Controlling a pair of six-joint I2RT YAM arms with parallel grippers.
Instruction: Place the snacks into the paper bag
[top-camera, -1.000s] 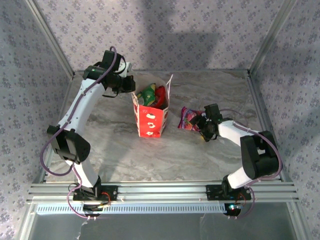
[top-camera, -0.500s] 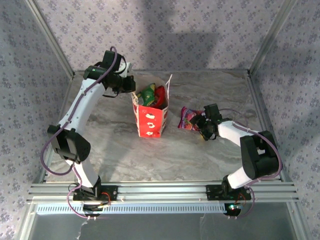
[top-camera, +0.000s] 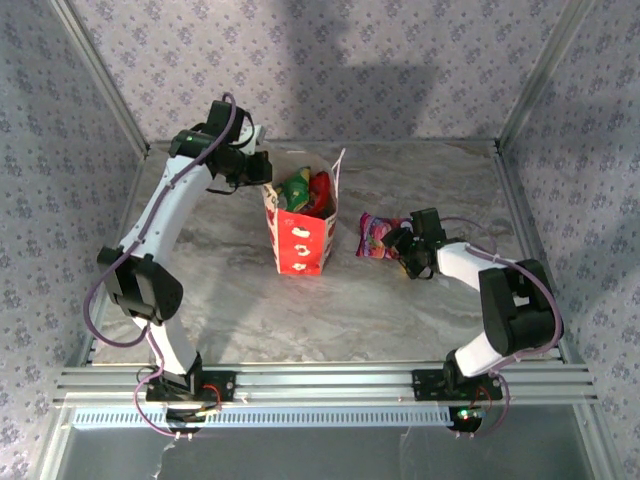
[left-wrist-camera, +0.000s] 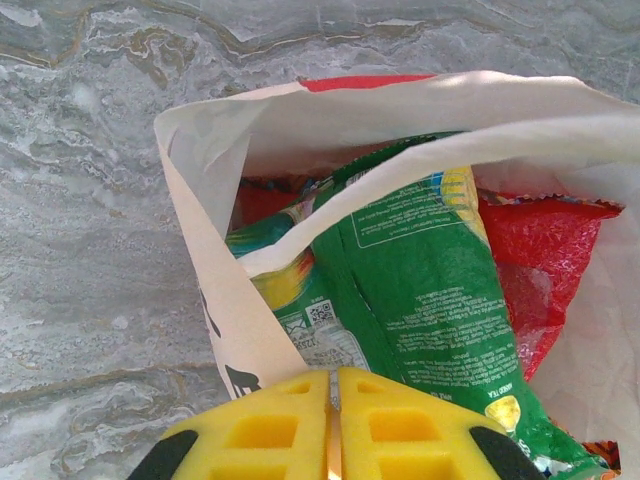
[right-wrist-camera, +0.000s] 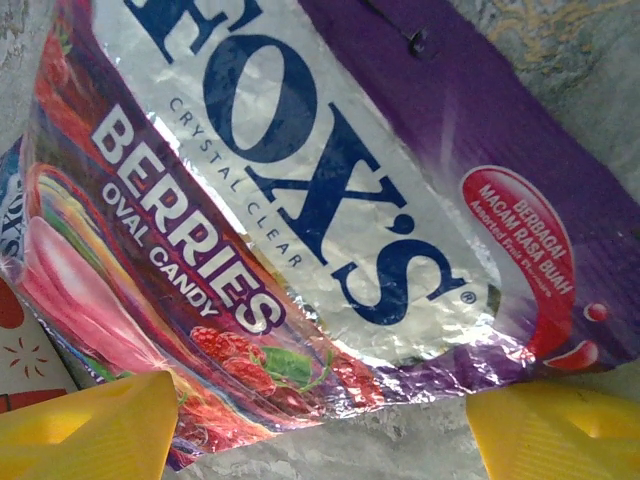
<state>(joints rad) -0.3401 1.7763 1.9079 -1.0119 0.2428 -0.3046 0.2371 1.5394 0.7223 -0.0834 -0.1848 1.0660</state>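
The paper bag (top-camera: 300, 240) stands upright at mid-table, white with red sides. A green packet (top-camera: 295, 190) and a red packet (top-camera: 321, 193) stick up inside it. My left gripper (top-camera: 262, 170) is at the bag's far-left rim, shut on the paper edge. The left wrist view looks down past the shut left gripper (left-wrist-camera: 333, 378) and the bag wall (left-wrist-camera: 200, 230) onto the green packet (left-wrist-camera: 420, 280) and red packet (left-wrist-camera: 545, 260). The purple-pink packet (top-camera: 376, 236) lies flat to the bag's right. My right gripper (top-camera: 400, 243) is open at its near edge, and its fingers (right-wrist-camera: 90, 430) flank the packet (right-wrist-camera: 320, 200).
Metal frame posts and patterned walls close in the marble table (top-camera: 230, 300) on three sides. Open tabletop lies in front of the bag and between the two arm bases. The bag stands about a hand's width left of the purple-pink packet.
My right gripper has narrowed a little and edged up to the purple-pink packet. The left arm, the bag and its contents have not moved.
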